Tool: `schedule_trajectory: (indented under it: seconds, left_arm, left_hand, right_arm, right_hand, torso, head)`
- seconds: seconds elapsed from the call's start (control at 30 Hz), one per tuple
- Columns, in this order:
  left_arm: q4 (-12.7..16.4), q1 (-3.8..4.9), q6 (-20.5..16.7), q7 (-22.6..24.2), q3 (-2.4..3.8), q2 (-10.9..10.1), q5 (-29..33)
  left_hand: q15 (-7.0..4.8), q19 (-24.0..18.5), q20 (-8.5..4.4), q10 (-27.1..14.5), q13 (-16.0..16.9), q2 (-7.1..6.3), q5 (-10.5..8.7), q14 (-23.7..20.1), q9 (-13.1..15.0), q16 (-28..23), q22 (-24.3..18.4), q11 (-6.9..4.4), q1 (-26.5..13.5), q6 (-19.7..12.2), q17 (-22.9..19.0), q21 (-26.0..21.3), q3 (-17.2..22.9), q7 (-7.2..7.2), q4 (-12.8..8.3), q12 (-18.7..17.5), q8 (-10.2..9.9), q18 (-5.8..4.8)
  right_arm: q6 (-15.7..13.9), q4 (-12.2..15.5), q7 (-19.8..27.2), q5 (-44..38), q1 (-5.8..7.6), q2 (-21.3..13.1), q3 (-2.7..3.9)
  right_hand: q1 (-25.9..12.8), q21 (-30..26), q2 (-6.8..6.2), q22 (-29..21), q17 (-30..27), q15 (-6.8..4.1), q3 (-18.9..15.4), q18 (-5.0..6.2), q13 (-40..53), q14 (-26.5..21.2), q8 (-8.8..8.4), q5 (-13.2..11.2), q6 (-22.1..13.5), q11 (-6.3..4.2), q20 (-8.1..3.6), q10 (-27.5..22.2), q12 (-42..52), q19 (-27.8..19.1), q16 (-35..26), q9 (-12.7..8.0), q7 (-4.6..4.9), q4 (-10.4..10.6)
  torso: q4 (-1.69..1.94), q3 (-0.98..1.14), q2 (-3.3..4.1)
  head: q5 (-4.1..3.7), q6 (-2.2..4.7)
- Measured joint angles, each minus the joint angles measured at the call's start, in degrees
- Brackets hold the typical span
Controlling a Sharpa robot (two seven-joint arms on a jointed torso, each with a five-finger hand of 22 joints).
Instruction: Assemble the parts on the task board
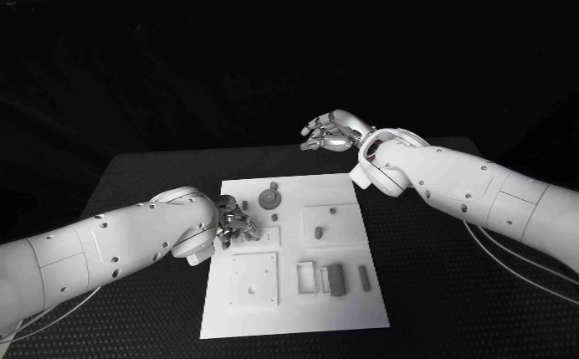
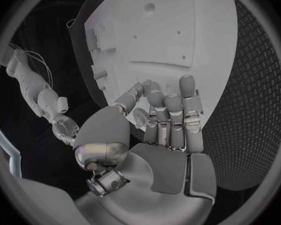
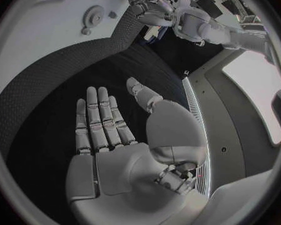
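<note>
The white task board (image 1: pixel 289 313) lies in the middle of the black table, and it also fills the far side of the left wrist view (image 2: pixel 172 30). My left hand (image 1: pixel 235 223) hangs over the board's left edge with its fingers curled. At the left wrist a small pale rounded part (image 2: pixel 140 117) sits pinched between the thumb and a curled finger. My right hand (image 1: pixel 332 133) floats beyond the board's far edge, its palm (image 3: pixel 109 130) bare and fingers spread. A round grey part (image 1: pixel 269 200) stands at the board's far end.
On the board sit a square plate (image 1: pixel 256 279) near the front left, a raised block with a peg (image 1: pixel 320 227) at the right, and several small upright pieces (image 1: pixel 335 278) near the front. Black table (image 1: pixel 447 292) shows around the board.
</note>
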Motion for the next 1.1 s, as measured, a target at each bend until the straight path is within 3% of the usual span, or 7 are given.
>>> schedule_trajectory:
  seconds: [0.2, 0.27, 1.1]
  left_arm:
    - [-0.04, 0.0, 0.21, 0.0, 0.01, 0.0, -0.01]
    - [-0.06, 0.01, 0.28, -0.01, 0.02, 0.01, -0.02]
    - [-1.6, 0.16, 2.51, -0.92, 0.18, 1.4, -1.51]
  left_hand:
    - [0.04, 0.04, 0.05, 0.02, 0.0, 0.0, 0.0, 0.05, 0.0, 0.0, 0.05, -0.02, 0.0, -0.05, 0.0, -0.02, 0.0, 0.03, 0.0, 0.0, 0.0, 0.0]
    - [-0.04, 0.04, 0.05, 0.04, 0.0, 0.0, 0.0, -0.03, 0.0, 0.0, 0.05, -0.04, 0.0, -0.05, 0.0, -0.02, 0.0, 0.03, 0.0, 0.0, 0.0, 0.0]
    - [-0.22, 0.24, 0.04, 0.05, -0.04, 0.0, 0.01, -0.01, 0.01, 0.0, 0.03, -0.05, 0.0, 0.27, -0.05, 0.24, 0.0, -0.05, 0.0, 0.0, 0.2, 0.0]
  right_arm:
    - [0.11, -0.04, 0.05, 0.11, 0.0, 0.01, 0.0]
    - [0.14, -0.04, 0.07, 0.14, 0.0, 0.02, 0.0]
    - [0.38, 0.0, 0.2, 0.23, 0.0, 0.07, 0.0]
  right_hand:
    - [0.12, -0.22, -0.13, 0.04, 0.0, 0.0, 0.0, -0.05, -0.29, 0.0, 0.2, 0.0, 0.0, 0.0, -0.2, 0.0, -0.03, -0.21, -0.27, -0.06, 0.0, 0.0]
    - [0.12, -0.22, -0.12, 0.08, 0.0, 0.0, 0.0, -0.87, -0.38, 0.0, 0.2, 0.0, 0.0, 0.0, -0.2, 0.0, -0.03, -0.21, -0.26, -0.06, 0.0, 0.0]
    - [0.12, -0.43, -0.12, 0.2, 0.01, 0.0, 0.01, -0.86, -1.0, 0.0, 0.2, 0.0, 0.0, 0.19, -0.01, 0.21, -0.47, -0.41, -0.81, -0.17, 0.0, 0.0]
  torso:
    - [-0.03, -0.01, 0.0]
    - [-0.03, -0.01, 0.0]
    - [-0.12, 0.11, 0.01]
  head:
    - [0.03, 0.03]
    - [-0.01, 0.03]
    - [0.15, -0.15]
